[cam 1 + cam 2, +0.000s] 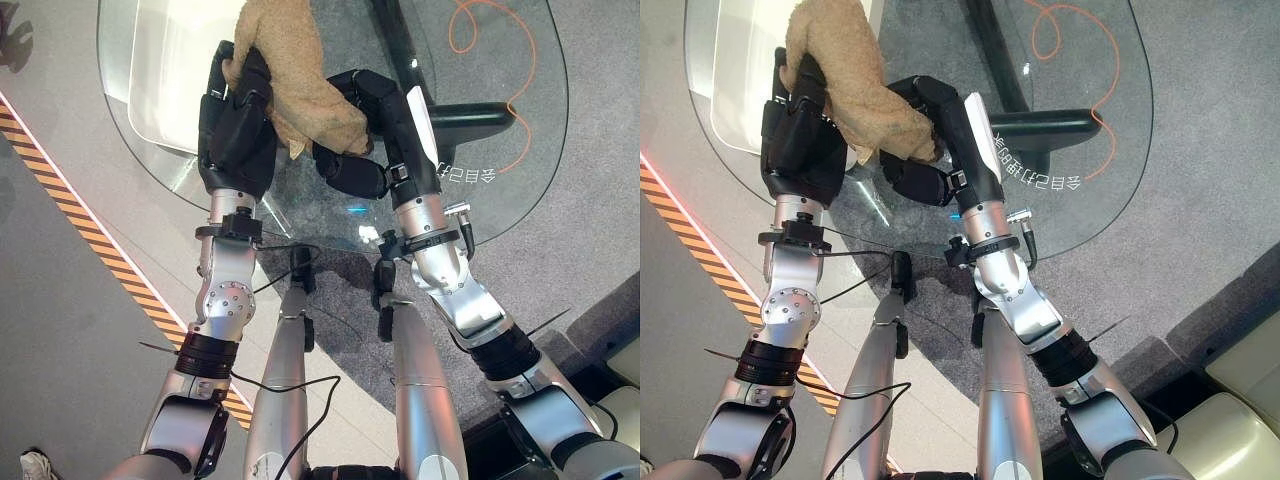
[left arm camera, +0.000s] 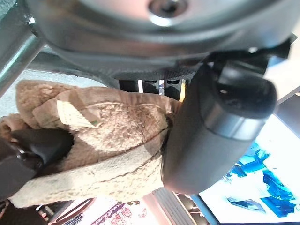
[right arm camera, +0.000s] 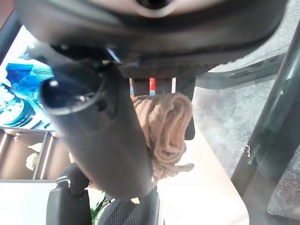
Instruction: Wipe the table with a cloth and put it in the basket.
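Fingers of the left hand (image 1: 238,120) curl round one end of the tan cloth (image 1: 290,80); the right hand (image 1: 365,130) pinches the other end between thumb and fingers, so both are clamped on it. Cloth is bunched between the two hands, above the round glass table (image 1: 500,215). Two-handed hold likely serves to gather or pass the cloth. Basket not seen, so drop-off judged still ahead.

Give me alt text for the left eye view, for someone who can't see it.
Both robot hands grip a tan cloth above a round glass table: the left hand holds its upper part, the right hand its lower end. An orange cable shows through the glass.
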